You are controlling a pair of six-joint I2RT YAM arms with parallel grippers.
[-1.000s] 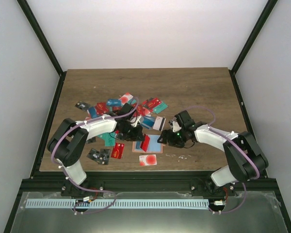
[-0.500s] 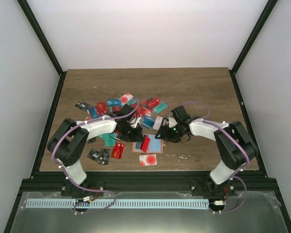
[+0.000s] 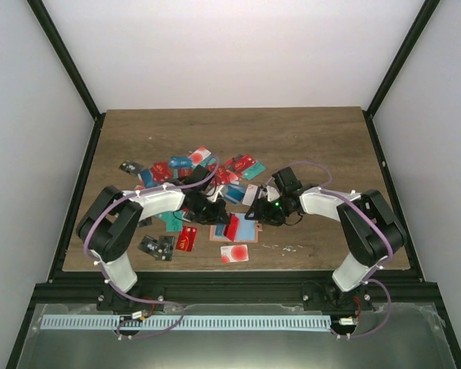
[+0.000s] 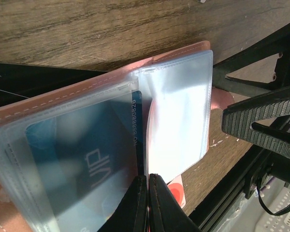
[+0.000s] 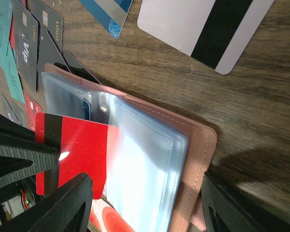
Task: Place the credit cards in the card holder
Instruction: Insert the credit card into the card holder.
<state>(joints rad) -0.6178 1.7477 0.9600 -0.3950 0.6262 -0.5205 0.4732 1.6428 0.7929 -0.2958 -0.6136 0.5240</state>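
Note:
The tan card holder (image 3: 246, 231) lies open on the table, its clear sleeves (image 5: 145, 164) fanned up. My left gripper (image 3: 217, 216) (image 4: 148, 181) is shut on a red card (image 3: 230, 226) (image 5: 70, 147) held on edge, its far end slid into a sleeve. A blue card (image 4: 87, 159) sits in another sleeve. My right gripper (image 3: 254, 214) (image 5: 147, 186) is open, its fingers (image 5: 63, 205) straddling the holder's near end. More credit cards (image 3: 200, 165) lie scattered behind and to the left.
A white card with a black stripe (image 5: 208, 24) lies just beyond the holder. A white card with a red dot (image 3: 233, 253) lies in front of it. Red (image 3: 187, 238) and black cards (image 3: 157, 245) lie at the front left, with small white scraps (image 3: 286, 247) on the right.
My right gripper has moved left to the card holder and its jaws have narrowed around it. The left gripper has stayed put with the red card.

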